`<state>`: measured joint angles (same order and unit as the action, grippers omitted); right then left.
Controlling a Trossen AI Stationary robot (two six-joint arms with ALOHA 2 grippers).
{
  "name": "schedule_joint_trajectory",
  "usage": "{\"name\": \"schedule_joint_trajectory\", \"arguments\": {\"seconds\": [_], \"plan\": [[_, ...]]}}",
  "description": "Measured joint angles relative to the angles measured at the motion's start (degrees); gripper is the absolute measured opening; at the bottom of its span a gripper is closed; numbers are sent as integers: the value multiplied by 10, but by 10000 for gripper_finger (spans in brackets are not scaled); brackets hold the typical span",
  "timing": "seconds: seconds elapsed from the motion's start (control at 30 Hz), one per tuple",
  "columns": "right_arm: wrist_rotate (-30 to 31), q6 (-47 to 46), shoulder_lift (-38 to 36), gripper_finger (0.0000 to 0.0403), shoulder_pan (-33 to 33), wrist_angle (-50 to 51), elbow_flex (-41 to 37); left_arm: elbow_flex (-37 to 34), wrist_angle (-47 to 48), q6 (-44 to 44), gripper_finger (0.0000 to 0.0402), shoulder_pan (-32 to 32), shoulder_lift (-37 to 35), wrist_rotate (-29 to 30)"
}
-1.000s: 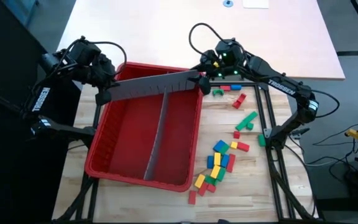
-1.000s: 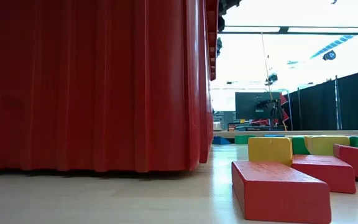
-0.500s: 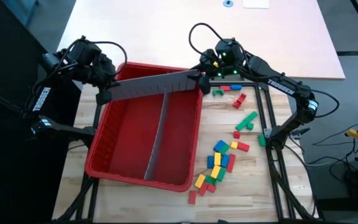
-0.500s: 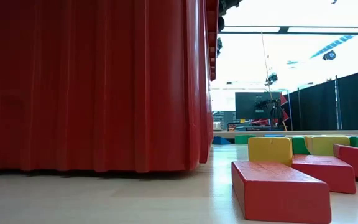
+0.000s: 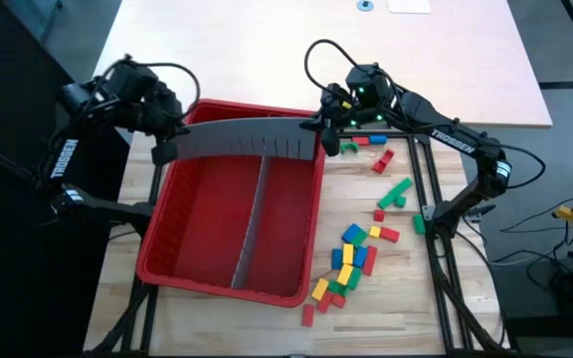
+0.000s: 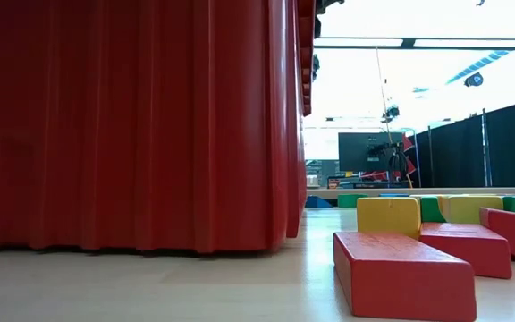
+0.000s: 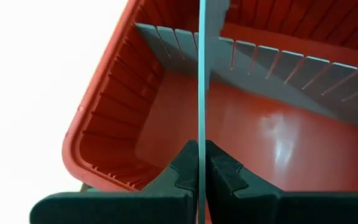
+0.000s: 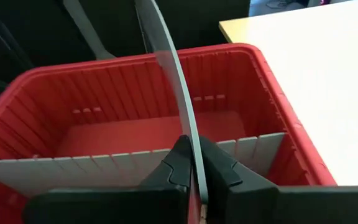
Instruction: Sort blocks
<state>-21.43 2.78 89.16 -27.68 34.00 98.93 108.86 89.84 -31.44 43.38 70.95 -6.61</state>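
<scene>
- The left gripper (image 5: 165, 149) pinches one end of a grey panel (image 5: 247, 139) above the bin's (image 5: 182, 273) far edge.
- The right gripper (image 5: 323, 134) pinches the panel's other end, over the bin's far right corner.
- A second panel (image 5: 252, 224) stands lengthwise inside the bin, dividing it.
- The blocks (image 5: 351, 259) lie scattered on the table (image 5: 396, 318) along the bin's right side, from the far edge to the near right corner.

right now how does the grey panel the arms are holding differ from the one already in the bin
The held panel hangs crosswise above the red bin's far end, slightly bowed, gripped by the left gripper and right gripper. The fitted panel stands lengthwise on the bin's floor, straight and untouched. Both are grey and slotted.
</scene>
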Motion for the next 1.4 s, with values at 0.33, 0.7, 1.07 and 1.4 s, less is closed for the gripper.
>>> {"name": "schedule_joint_trajectory", "arguments": {"seconds": [0.33,0.7,1.07,1.4], "plan": [[2,-13,-10,0,34,4,22,68,6,-15,0,0,6,1],[4,-32,-10,0,82,91,98,80,2,-15,0,-1,11,-30],[8,-37,-10,0,105,125,96,47,2,-19,0,-1,12,-45],[6,-37,-10,0,106,126,89,35,2,-15,0,-1,10,-46]]}}
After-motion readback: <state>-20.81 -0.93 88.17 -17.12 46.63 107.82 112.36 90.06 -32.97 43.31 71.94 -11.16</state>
